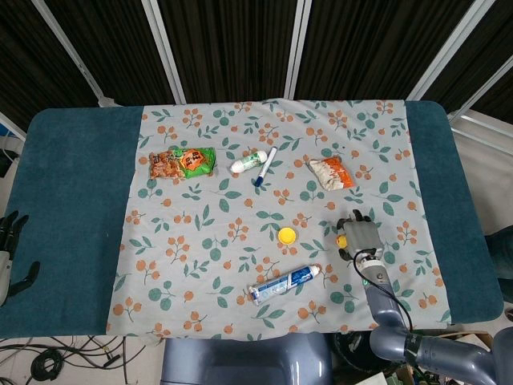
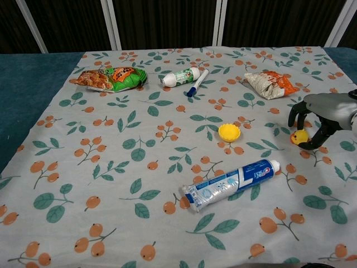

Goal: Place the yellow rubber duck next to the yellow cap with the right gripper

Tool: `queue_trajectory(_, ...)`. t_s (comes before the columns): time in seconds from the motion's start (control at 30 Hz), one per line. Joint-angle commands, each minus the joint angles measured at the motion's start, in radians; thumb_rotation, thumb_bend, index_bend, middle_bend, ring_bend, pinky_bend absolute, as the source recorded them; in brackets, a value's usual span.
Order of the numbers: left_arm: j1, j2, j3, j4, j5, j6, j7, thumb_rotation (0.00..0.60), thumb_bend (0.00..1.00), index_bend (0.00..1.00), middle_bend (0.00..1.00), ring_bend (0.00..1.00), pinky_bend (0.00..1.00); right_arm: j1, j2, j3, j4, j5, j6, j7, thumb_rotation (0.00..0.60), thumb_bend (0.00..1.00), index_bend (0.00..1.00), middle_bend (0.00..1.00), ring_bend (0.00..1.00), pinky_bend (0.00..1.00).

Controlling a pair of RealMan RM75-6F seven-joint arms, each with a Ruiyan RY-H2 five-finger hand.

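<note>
1. Head view: right hand (image 1: pixel 359 235) seen from above near the table's right side, palm down over the yellow rubber duck (image 1: pixel 341 241), of which only a small yellow patch peeks out at the hand's left edge. Yellow cap (image 1: pixel 287 235) lying on the floral cloth (image 1: pixel 216 241) a little left of the duck, apart from it. Finger spread impossible to judge from here, hidden under the back of the hand.

2. Same view: left hand (image 1: pixel 10 241) at the far left edge over the blue table (image 1: pixel 72 200), cut off by the frame, dark fingers apart and holding nothing.

3. Chest view: right hand (image 2: pixel 321 120) at the right edge, dark fingers (image 2: pixel 297 114) curled down on either side of the duck (image 2: pixel 300 136); duck apparently still sitting on the cloth. Fingers bracketing rather than clearly clamping; actual contact hard to confirm.

4. Risks, as a judgement: closing off-centre could squirt the small rounded duck sideways; a shallow fingertip pinch could drop it on the way over; coming down carelessly could knock the light cap (image 2: pixel 229 132) or clip the toothpaste tube (image 2: pixel 231 183) lying just below the route.

5. Hidden or unclear: wrist and arm cut off at the chest view's right edge; duck's facing not readable; left hand absent from the chest view.
</note>
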Motion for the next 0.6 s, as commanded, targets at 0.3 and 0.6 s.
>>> queue_trajectory(0.3,0.000,-0.001,0.001,-0.001,0.003,0.002,0.002,0.600,0.38,0.00,0.00,0.00,0.00,-0.001,0.003,-0.002,-0.002,0.002,0.001,0.000,0.600,0.22,0.36,0.36,0.08,0.18)
queue_trajectory(0.6,-0.004,-0.005,0.001,-0.002,-0.001,-0.006,0.011,0.600,0.38,0.00,0.00,0.00,0.00,-0.002,0.007,-0.001,-0.001,0.002,0.001,0.002,0.600,0.22,0.37,0.38,0.09,0.19)
